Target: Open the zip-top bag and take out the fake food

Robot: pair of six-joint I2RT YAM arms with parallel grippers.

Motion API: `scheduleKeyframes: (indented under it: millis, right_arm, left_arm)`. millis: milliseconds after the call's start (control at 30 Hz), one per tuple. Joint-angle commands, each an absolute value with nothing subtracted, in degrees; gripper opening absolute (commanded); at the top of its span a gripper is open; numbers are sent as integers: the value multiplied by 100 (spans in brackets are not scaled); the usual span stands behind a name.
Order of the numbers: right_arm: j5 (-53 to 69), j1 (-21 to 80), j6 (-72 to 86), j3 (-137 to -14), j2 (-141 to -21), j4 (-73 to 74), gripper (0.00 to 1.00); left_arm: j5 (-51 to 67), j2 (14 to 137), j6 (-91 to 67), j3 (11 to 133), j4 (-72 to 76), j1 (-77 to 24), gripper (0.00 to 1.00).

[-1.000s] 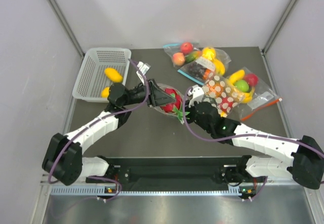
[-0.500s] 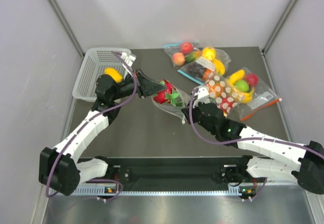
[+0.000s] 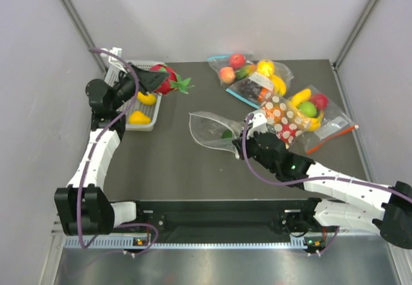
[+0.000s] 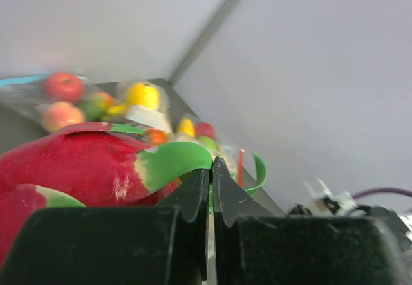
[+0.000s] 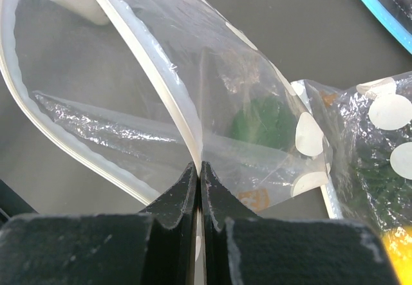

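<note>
Your left gripper [image 3: 154, 78]: fingers clamped on the red fake food [image 3: 168, 79] by its green leaf, above the basket [image 3: 140, 128] at the table's far-left corner, arm hiding most of it. Your right gripper [image 5: 198, 169]: pinched together on the open zip-top bag [image 5: 129, 105] rim, mid-table; its wrist view and the top view show the green piece [image 5: 264, 123] inside

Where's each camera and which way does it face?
Top: above, behind the robot, facing down on the dark table; both arms show.
Left wrist: faces the leafy red plastic fruit pinched in the left claw.
Right wrist: faces down at the clear polka-dotted zip-top bag pinched in the right claw.
Top and right wrist share the bag.
</note>
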State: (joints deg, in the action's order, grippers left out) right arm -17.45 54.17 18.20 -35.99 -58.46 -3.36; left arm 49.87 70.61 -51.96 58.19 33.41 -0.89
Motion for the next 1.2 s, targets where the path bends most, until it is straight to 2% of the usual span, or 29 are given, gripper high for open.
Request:
scheduleKeyframes:
  millis: [0,133,333,433,500,533,567,600,633,667,867,967,1167]
  right_arm:
    - [-1784,5353,1854,-3595,-5643,-422,0]
    - [-1784,5353,1846,-3595,-5599,-404,0]
    - [-1732,5344,1837,-3604,-5537,-352,0]
    - [-1705,5352,1854,-3595,-5485,-334,0]
    - [-1688,5353,1872,-3595,-5458,-325,0]
    - [-1679,5353,1872,-3595,-5432,-308,0]
    - [-1679,5353,1881,-3603,-5414,-273,0]
    - [-1679,5353,1881,-3604,-5405,-264,0]
    - [-1670,5353,1881,-3612,-5388,-246,0]
    - [-1670,5353,1881,-3621,-5379,-211,0]
    - [-1494,5344,1837,-3744,-5528,-193,0]
    - [-1354,5379,1811,-3884,-5712,-202,0]
    - [-1283,5546,1802,-4157,-6108,-325,0]
  left_arm:
    - [4747,7137,-5266,5994,3895,552,0]
    - [4001,7102,-4256,5941,2788,1176,0]
    - [2613,7268,-3042,6169,1610,1424,0]
    - [2400,7628,-2813,6433,1293,1441,0]
    - [2154,7874,-2716,6547,1178,1441,6]
    - [2066,7945,-2664,6574,1126,1433,25]
    - [1891,8067,-2593,6600,994,1441,36]
    - [1785,8121,-2549,6661,915,1441,77]
    - [1706,8165,-2497,6714,792,1441,92]
    - [1575,8226,-2435,6750,643,1441,99]
    - [1556,7858,-2356,6688,519,1363,99]
    - [1284,7515,-2024,6723,238,898,99]
    - [747,6848,-1556,6733,-412,-701,99]
